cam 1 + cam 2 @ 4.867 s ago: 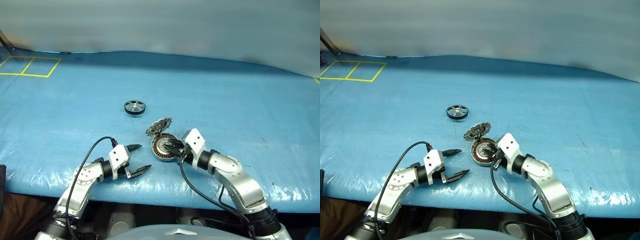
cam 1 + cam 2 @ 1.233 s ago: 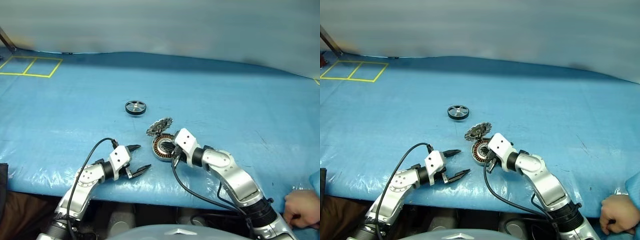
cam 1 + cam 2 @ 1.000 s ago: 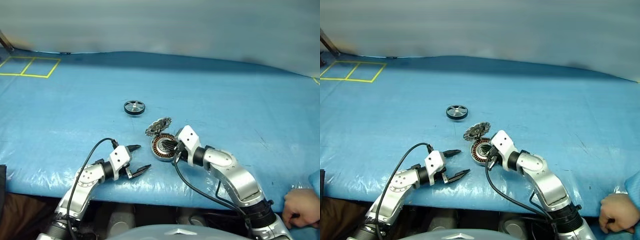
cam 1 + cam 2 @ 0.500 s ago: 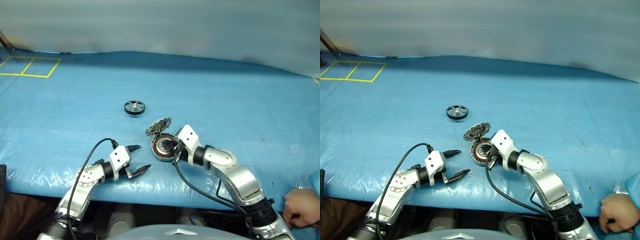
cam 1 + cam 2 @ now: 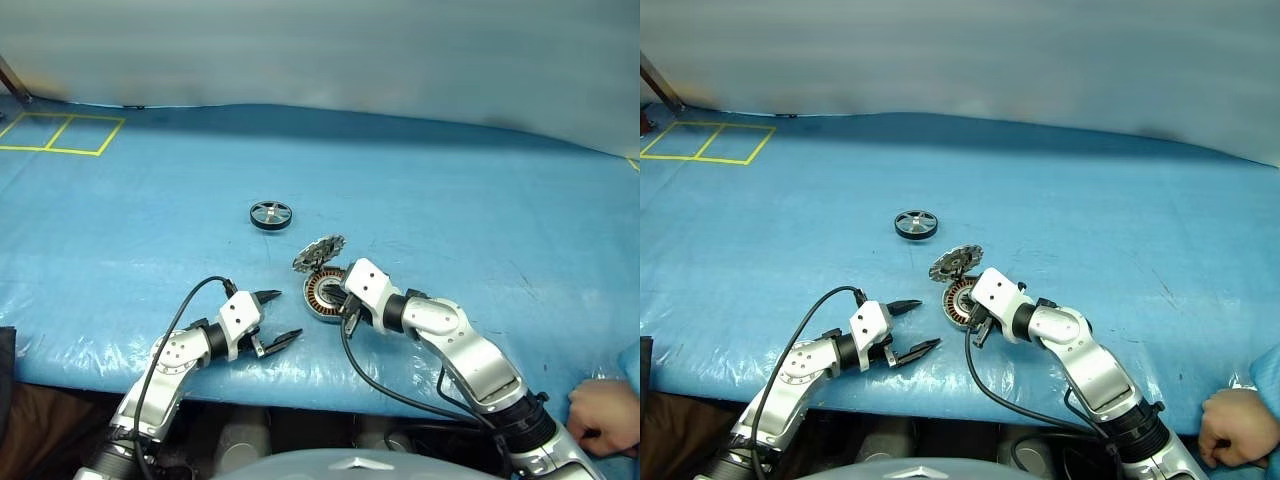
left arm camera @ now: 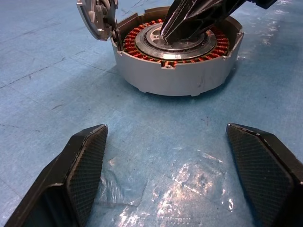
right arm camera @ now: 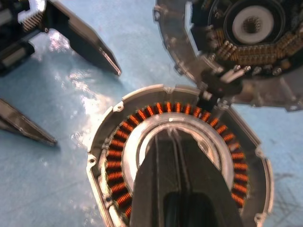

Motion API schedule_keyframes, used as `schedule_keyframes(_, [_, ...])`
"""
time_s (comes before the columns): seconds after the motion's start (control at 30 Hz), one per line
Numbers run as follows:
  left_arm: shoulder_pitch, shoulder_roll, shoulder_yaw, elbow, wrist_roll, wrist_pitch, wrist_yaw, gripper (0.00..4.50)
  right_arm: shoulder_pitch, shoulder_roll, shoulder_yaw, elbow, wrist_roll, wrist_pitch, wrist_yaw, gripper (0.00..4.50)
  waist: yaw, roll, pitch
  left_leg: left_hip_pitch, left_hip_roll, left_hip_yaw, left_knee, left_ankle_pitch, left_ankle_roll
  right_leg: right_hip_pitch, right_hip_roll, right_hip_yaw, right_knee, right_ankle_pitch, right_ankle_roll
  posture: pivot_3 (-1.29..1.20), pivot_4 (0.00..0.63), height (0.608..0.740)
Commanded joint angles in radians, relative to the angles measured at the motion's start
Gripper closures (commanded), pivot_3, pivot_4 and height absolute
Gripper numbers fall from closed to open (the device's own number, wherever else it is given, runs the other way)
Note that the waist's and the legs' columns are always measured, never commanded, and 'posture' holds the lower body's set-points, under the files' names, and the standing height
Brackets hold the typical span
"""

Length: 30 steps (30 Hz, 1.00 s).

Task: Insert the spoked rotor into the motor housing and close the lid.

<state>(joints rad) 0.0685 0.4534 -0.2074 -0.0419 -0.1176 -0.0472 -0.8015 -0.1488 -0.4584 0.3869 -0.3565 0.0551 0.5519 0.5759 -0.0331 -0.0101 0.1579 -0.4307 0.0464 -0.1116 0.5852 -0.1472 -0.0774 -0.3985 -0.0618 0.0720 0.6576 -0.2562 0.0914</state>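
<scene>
Motor housing (image 5: 322, 294) sits on the blue tarp (image 5: 480, 220), near its front edge, between my two grippers, with its lid (image 5: 318, 251) swung open and standing tilted at the far rim. Spoked rotor (image 5: 270, 214) lies flat on the tarp beyond the housing, well apart from it and from both my arms, with bare tarp between the two. Yellow taped squares (image 5: 60, 133) mark the far left corner of the tarp. A person's hand (image 5: 603, 418) rests at the lower right edge, well clear of the parts.

My right gripper (image 7: 176, 156) has its two black fingers pressed together with nothing between them, and their joined tip rests over the housing's central bore, inside the ring of windings. In that position it occupies the very opening the rotor belongs in. My left gripper (image 5: 277, 318) hovers just left of the housing with its fingers (image 6: 83, 161) spread wide and empty, the housing's wall facing the gap between them.

The housing is a shallow silver cup with small lugs on its rim, a full ring of copper-orange windings and a pale inner ring around a dark centre. The lid's inner face shows radial ribbing, metal contacts and a white hub with a dark middle. The rotor has a black outer ring, silver spokes and a small hub.
</scene>
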Motion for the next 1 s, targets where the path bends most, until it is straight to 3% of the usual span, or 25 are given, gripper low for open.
schedule_keyframes(0.03, [0.002,-0.003,-0.006,-0.038,-0.002,-0.001,0.003,0.21,0.013,-0.013,0.000,0.056,-0.052,0.055,-0.038,4.47,0.003,0.000,0.000,0.000,0.000,0.000,0.000,0.000,0.000,0.000,0.000,0.000,0.000,0.000,0.000,0.00,0.150,0.740])
schedule_keyframes(0.23, [0.001,-0.004,-0.006,-0.025,0.000,-0.008,0.003,0.21,0.017,-0.015,0.006,0.066,-0.066,0.058,-0.038,4.47,0.001,-0.002,-0.002,0.000,0.000,0.000,0.000,0.000,-0.001,0.000,0.000,0.000,0.000,0.000,0.000,0.00,0.150,0.740])
schedule_keyframes(0.57, [-0.004,0.001,0.026,-0.034,-0.026,-0.003,0.005,0.21,0.045,0.065,-0.119,-0.024,0.114,0.038,0.015,4.47,-0.003,-0.002,-0.001,-0.001,0.000,0.000,0.000,0.000,0.000,0.000,0.000,0.000,0.000,0.000,0.000,0.00,0.150,0.740])
schedule_keyframes(0.9, [-0.079,0.132,0.099,-0.100,-0.019,0.102,-0.012,0.21,0.101,0.028,-0.248,-0.105,0.239,0.029,0.065,4.47,-0.003,-0.001,0.001,-0.005,0.000,0.000,-0.001,0.000,0.001,-0.001,0.000,0.000,0.000,0.000,0.000,0.00,0.150,0.740])
schedule_keyframes(1.0, [-0.204,0.179,0.100,-0.096,0.014,0.160,-0.019,0.21,0.135,0.001,-0.274,-0.111,0.243,0.013,0.071,4.47,0.003,-0.003,0.003,-0.006,0.000,0.000,-0.001,0.000,0.001,-0.001,0.000,-0.001,0.000,0.000,0.000,0.00,0.150,0.740])
